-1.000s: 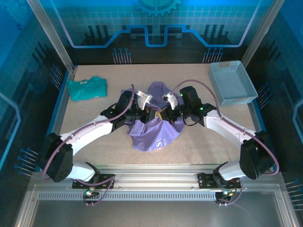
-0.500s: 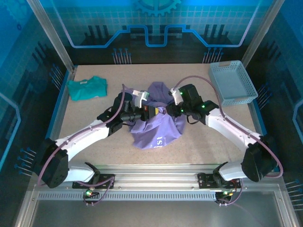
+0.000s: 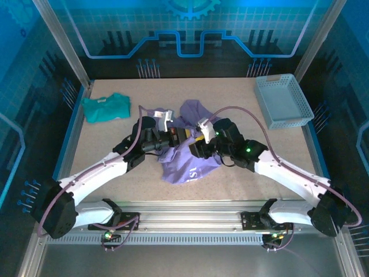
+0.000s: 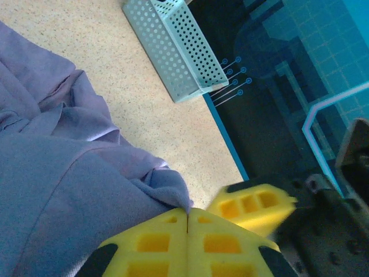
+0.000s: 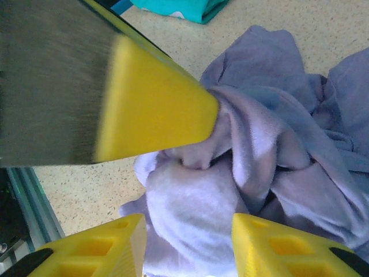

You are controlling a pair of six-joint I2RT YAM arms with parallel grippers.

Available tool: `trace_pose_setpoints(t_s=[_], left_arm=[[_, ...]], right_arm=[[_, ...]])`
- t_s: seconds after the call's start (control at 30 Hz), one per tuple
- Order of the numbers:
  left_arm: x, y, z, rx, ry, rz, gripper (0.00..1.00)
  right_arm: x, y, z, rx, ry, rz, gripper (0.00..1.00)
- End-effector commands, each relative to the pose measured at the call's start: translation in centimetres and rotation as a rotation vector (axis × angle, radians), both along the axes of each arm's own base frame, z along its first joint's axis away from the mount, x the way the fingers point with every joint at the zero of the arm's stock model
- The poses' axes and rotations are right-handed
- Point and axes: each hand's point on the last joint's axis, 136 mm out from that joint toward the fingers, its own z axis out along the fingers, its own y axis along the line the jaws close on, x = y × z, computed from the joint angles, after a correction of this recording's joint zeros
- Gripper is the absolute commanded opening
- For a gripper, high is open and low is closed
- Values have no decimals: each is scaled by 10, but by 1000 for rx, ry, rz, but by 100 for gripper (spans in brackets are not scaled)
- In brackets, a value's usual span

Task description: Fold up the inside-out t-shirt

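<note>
The inside-out t-shirt (image 3: 187, 168) is a crumpled lavender heap at the table's middle, with white lettering showing on its near part. My left gripper (image 3: 184, 136) reaches in from the left. In the left wrist view its yellow fingers (image 4: 187, 214) are shut on a pinched fold of the purple cloth (image 4: 63, 173). Right beside it, my right gripper (image 3: 196, 148) is open. In the right wrist view its fingers (image 5: 187, 245) straddle a bunch of the t-shirt (image 5: 202, 202) without squeezing it. The left gripper's finger (image 5: 155, 107) hangs just above.
A folded teal shirt (image 3: 105, 107) lies at the back left. A pale blue perforated basket (image 3: 283, 101) stands at the back right and also shows in the left wrist view (image 4: 173, 46). Bare speckled tabletop (image 3: 115, 138) surrounds the heap.
My right gripper has opened from shut and risen slightly, over the heap. The left gripper has closed fully on the cloth and moved up.
</note>
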Motion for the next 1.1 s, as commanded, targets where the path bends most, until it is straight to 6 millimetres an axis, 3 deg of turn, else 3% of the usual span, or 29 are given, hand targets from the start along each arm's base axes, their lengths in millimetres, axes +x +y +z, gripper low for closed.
trace_pose_setpoints(t_s=[0.0, 0.1, 0.17, 0.3, 0.5, 0.8, 0.9, 1.07], left_arm=[[-3, 5, 12, -30, -34, 18, 0], [-2, 11, 19, -42, -46, 38, 0], [2, 19, 22, -67, -34, 66, 0], [15, 35, 35, -137, -22, 93, 0], [17, 42, 49, -163, -42, 75, 0], [6, 37, 43, -131, -49, 5, 0], [4, 36, 41, -127, -50, -13, 0], [2, 34, 42, -125, -54, -29, 0]], right_arm=[[9, 15, 2, 24, -16, 16, 36], [14, 7, -12, -24, -6, -14, 11], [11, 2, -23, -42, 16, -18, 4], [-7, -7, -55, -68, 77, 7, 3], [-19, -13, -75, -100, 84, 49, 15], [-10, -11, -15, -23, -64, 81, 39], [3, -12, -5, 11, -71, 40, 43], [17, 3, 2, 28, -72, 51, 48]])
